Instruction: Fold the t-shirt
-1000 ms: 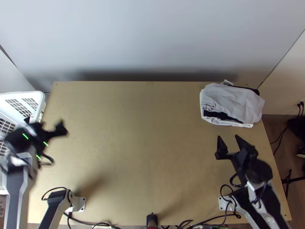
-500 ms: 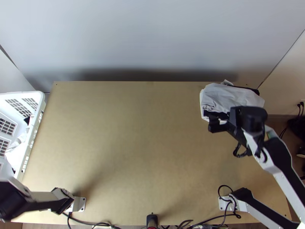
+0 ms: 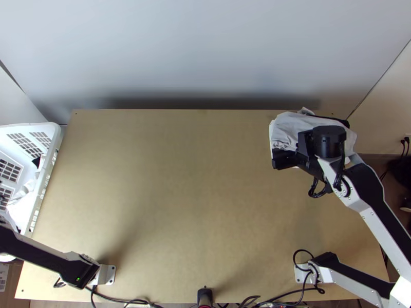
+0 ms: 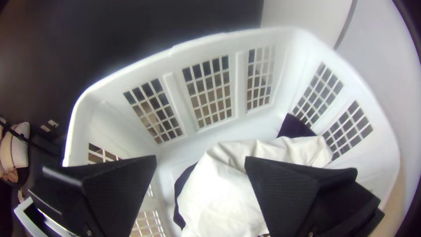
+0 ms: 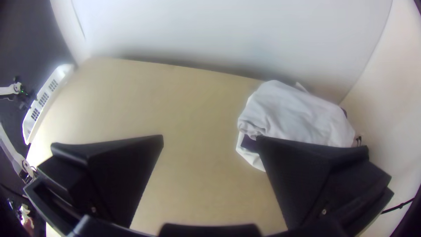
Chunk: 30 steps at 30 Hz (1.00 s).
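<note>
From where I stand, the left gripper (image 4: 201, 159) is over a white plastic laundry basket with grid-cut walls (image 4: 175, 55), its two black fingers spread wide with nothing between them in their grasp. Down in the basket, a rumpled white cloth (image 4: 219, 188) lies bunched, and a dark cloth (image 4: 296, 127) pokes out beside it, up against the basket wall. The left arm (image 3: 46, 256) crosses the near left corner of the light wooden table (image 3: 180, 179) and runs out past the table's left edge. Over on the other side, the right arm (image 3: 367, 195) stretches up to the far right corner, where a folded stack of white and black cloth (image 3: 290, 126) sits, the white layer creased on top and a dark part peeking out beneath it at one end. The right gripper (image 3: 286, 159) is at the near left part of that stack, and I can't tell whether it touches the fabric. In the right wrist view its fingers are well apart too, holding nothing, one of them overlapping the stack's edge in the view and the other in front of bare wood. As for the t-shirt, I see cloth both in the basket and in the stack, but from here I can't say which piece it is
</note>
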{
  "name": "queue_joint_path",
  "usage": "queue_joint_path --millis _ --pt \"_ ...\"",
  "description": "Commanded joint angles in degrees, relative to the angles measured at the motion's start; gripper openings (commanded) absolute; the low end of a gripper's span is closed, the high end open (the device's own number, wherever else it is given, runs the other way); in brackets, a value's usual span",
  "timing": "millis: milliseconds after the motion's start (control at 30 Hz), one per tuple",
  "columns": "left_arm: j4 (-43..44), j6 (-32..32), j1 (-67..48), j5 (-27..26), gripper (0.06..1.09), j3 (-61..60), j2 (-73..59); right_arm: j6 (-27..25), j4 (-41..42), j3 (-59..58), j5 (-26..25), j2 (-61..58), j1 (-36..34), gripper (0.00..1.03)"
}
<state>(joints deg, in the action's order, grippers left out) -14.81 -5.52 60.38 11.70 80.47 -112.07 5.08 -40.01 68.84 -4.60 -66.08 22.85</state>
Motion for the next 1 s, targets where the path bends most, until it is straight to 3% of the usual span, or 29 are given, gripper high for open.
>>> queue_joint_path --millis 0,100,600,633,700,767,800,967 --pt "0.92 0.42 0.53 0.95 1.04 4.96 -15.81 -0.16 -3.06 2.53 1.88 -1.59 0.09 0.98" --pt "-3.12 -0.19 -0.35 0.69 1.04 8.30 -20.03 -0.16 -3.85 2.62 1.96 -1.77 0.18 0.98" --pt "-4.09 -1.69 -4.39 -5.20 1.03 12.96 -26.88 0.89 -6.05 5.87 2.23 -2.82 1.58 0.98" --pt "-4.35 -1.25 -4.39 -5.38 0.99 13.58 -27.59 0.89 -6.13 6.13 2.32 -2.82 1.58 0.98" --pt "-4.35 -0.72 -4.39 -5.46 0.73 14.10 -28.20 1.77 -6.66 6.66 2.40 -2.82 1.58 0.98" --pt "-4.18 -0.02 -4.57 -5.46 0.36 14.10 -28.29 2.48 -7.01 7.36 2.84 -2.91 1.58 0.98" --pt "-4.26 0.33 -4.39 -5.55 0.09 14.10 -28.38 2.83 -7.01 7.63 2.93 -2.82 1.58 0.98" --pt "-5.85 2.79 -3.60 -9.16 0.09 14.10 -27.94 3.80 -7.01 9.82 3.28 -3.17 1.49 0.98"
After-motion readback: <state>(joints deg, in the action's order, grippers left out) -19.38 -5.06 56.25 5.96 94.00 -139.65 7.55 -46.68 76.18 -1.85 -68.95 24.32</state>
